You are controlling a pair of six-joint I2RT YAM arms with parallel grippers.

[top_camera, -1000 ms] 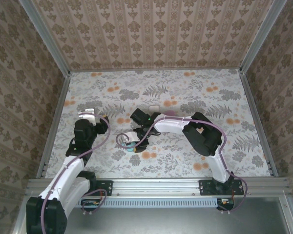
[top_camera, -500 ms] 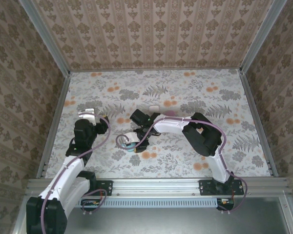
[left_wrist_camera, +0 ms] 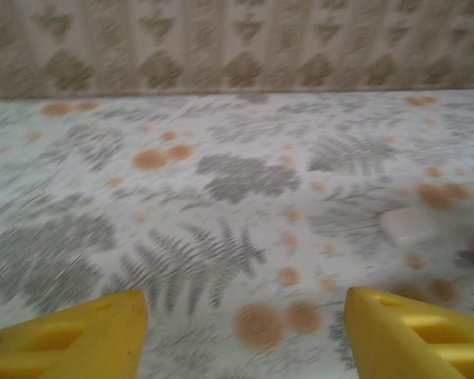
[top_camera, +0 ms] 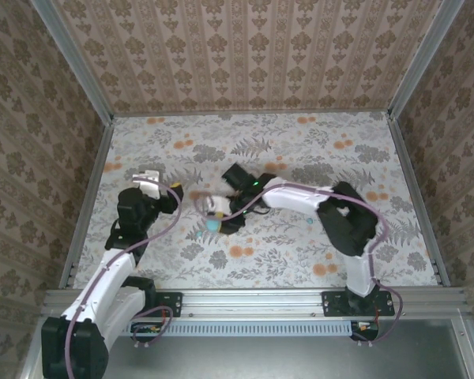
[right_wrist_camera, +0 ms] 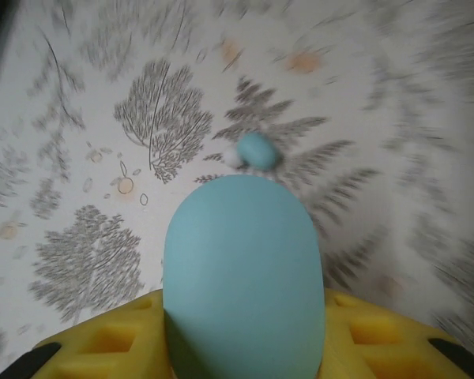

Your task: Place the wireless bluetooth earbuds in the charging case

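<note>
The charging case (right_wrist_camera: 243,276) at lower centre of the right wrist view is smooth teal plastic with a soft, nearly matt sheen; above it the earbud (right_wrist_camera: 257,150) is glossier teal plastic with a whitish end; the fingers (right_wrist_camera: 103,343) of the right gripper (right_wrist_camera: 243,335) are matt yellow plastic with moulded hollows, as are the 2 fingers (left_wrist_camera: 71,335) of the left gripper (left_wrist_camera: 243,304) in the bottom corners of the left wrist view; the table cover (top_camera: 316,150) is a flat, matt print of grey ferns and orange blooms, paper or cloth I cannot tell; the walls (top_camera: 245,55) wear matt patterned paper; the frame rails (top_camera: 253,300) are bare brushed metal; the arm shells (top_camera: 288,197) are glossy white plastic.
</note>
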